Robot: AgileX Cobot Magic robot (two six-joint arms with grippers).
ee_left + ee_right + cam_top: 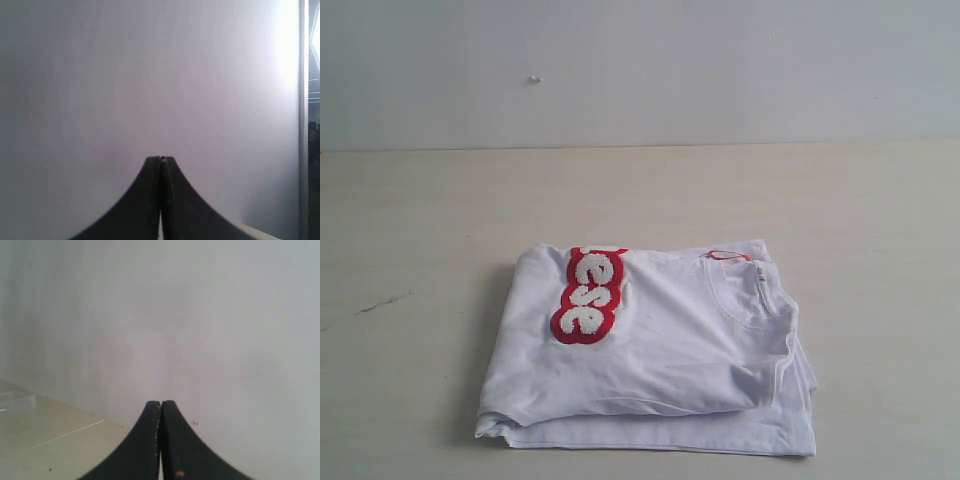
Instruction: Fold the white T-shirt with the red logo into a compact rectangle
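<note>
The white T-shirt [660,345] lies folded in layers on the beige table [410,240], near the front edge in the exterior view. Part of the red logo [588,295] shows on top at the left, running front to back. The ribbed collar [745,295] and orange neck tag [728,256] sit at the right. Neither arm appears in the exterior view. My left gripper [160,159] is shut with nothing between its black fingers, facing a plain wall. My right gripper [160,403] is likewise shut and holds nothing, facing a wall.
A pale wall [640,70] rises behind the table. A small dark scuff [380,305] marks the tabletop at the left. The right wrist view shows a strip of light floor or tabletop [45,440] beside the wall.
</note>
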